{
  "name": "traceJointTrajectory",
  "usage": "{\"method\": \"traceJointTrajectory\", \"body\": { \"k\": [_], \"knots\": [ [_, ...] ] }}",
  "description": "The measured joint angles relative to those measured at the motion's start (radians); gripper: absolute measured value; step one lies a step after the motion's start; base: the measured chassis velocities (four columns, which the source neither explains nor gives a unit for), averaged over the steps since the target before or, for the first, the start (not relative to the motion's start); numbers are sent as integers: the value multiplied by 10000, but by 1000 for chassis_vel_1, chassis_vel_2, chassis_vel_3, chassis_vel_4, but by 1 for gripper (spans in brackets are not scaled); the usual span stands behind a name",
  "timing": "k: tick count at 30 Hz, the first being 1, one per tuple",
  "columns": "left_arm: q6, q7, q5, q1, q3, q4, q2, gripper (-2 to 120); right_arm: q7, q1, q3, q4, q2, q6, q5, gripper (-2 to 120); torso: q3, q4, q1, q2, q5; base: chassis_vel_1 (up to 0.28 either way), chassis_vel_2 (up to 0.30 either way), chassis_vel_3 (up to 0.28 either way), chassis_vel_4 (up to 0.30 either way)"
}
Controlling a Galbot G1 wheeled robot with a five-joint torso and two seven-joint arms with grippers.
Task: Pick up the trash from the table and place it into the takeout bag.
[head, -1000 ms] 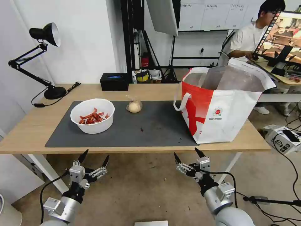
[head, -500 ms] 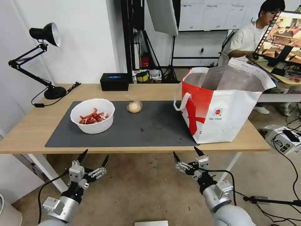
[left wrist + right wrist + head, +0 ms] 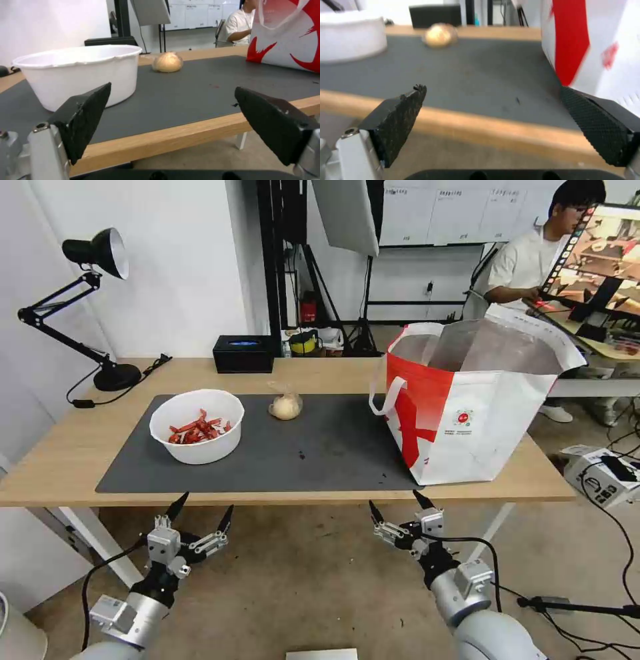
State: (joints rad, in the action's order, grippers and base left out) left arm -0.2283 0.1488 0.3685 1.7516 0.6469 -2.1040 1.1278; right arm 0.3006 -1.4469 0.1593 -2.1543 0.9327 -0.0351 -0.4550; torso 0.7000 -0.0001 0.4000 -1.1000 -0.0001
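Takeout bag: stands upright at the right end of the table, its base partly on the right edge of the dark grey mat. The white front panel carries a small round red logo with lines of small print beneath it; the print is too small to read. No other legible writing.

White bowl with red chili scraps: on the left part of the mat. Small baggie with a beige lump: at the mat's far edge, between bowl and bag. Black box: at the table's far edge.

Left gripper and right gripper: both below the table's near edge, jaws apart, holding nothing.

Change from 0.5 s earlier: both grippers have shifted only slightly; the items on the table are unmoved.
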Motion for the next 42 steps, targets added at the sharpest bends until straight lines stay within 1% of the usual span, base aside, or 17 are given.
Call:
{"method": "traceJointTrajectory", "body": {
  "k": [6, 9, 12, 13, 16, 17, 18, 21, 22, 25, 26, 29, 30, 33, 34, 37, 42],
  "knots": [
    [-23, -18, 8, 13, 90, -33, -43, 100, -50, 1224, -609, 256, -231, 83, -566, 100, 0, 2, 0, 0, 0, 0, 0, 0, 0],
    [-32, -72, 40, 24, 166, -93, -63, 100, -195, 2614, -1502, 725, -457, 91, -1049, 100, 0, 0, 0, 0, 1, 0, 0, 0, 0],
    [-33, -125, 37, 30, 185, -123, -60, 100, -218, 3335, -2002, 1009, -465, 113, -1243, 100, 0, 1, 1, 0, 0, 0, 0, 0, 0],
    [-33, -245, 12, 53, 203, -153, -49, 100, -224, 4380, -2643, 1455, -337, 116, -1425, 100, 1, 0, 0, 1, 1, 0, 0, 0, 0],
    [-33, -290, -2, 86, 248, -167, -38, 100, -148, 5291, -3246, 1934, -84, 110, -1578, 100, 1, 1, 0, 1, -3, 0, 0, 0, 0],
    [-30, -303, -4, 142, 309, -186, -34, 100, 2, 6194, -3800, 2495, 262, 58, -1742, 100, 2, 2, 1, 1, 3, 0, 0, 0, 0],
    [-30, -303, -4, 142, 309, -186, -34, 100, 2, 6194, -3800, 2495, 262, 58, -1742, 100, 2, 2, 1, 1, 3, 0, 0, 0, 0],
    [-30, -311, -1, 250, 452, -207, -22, 100, 385, 8175, -4649, 3821, 1164, -189, -2092, 100, 2, 3, 1, 1, -1, 0, 0, 0, 0],
    [-30, -311, -1, 250, 452, -207, -22, 100, 385, 8175, -4649, 3821, 1164, -189, -2092, 100, 2, 3, 1, 1, -1, 0, 0, 0, 0],
    [-40, -314, 5, 311, 529, -203, 1, 100, 622, 9679, -5230, 5277, 2013, -558, -2474, 100, 1, 4, 2, 1, -3, 0, 0, 0, 0],
    [-40, -314, 5, 311, 529, -203, 1, 100, 622, 9679, -5230, 5277, 2013, -558, -2474, 100, 1, 4, 2, 1, -3, 0, 0, 0, 0],
    [-52, -317, 7, 304, 521, -103, 23, 100, 863, 10714, -5689, 6685, 2886, -1033, -3011, 100, 1, 3, 2, 1, -2, 0, 0, 0, 0],
    [-52, -317, 7, 304, 521, -103, 23, 100, 863, 10714, -5689, 6685, 2886, -1033, -3011, 100, 1, 3, 2, 1, -2, 0, 0, 0, 0],
    [-54, -315, 6, 257, 468, -5, 22, 100, 957, 11435, -5907, 8050, 3829, -1454, -3135, 100, 1, 3, 3, 1, -2, 0, 0, 0, 0],
    [-54, -315, 6, 257, 468, -5, 22, 100, 957, 11435, -5907, 8050, 3829, -1454, -3135, 100, 1, 3, 3, 1, -2, 0, 0, 0, 0],
    [-57, -317, 11, 240, 449, 29, -26, 100, 1034, 12050, -5906, 9606, 4877, -1913, -3178, 100, 0, 3, 2, 1, 0, 0, 0, 0, 0],
    [-70, -320, 31, 218, 453, 74, -68, 100, 897, 12454, -5808, 10888, 5713, -1969, -3031, 100, 0, 3, 1, 1, -2, 0, 0, 0, 0]
  ]
}}
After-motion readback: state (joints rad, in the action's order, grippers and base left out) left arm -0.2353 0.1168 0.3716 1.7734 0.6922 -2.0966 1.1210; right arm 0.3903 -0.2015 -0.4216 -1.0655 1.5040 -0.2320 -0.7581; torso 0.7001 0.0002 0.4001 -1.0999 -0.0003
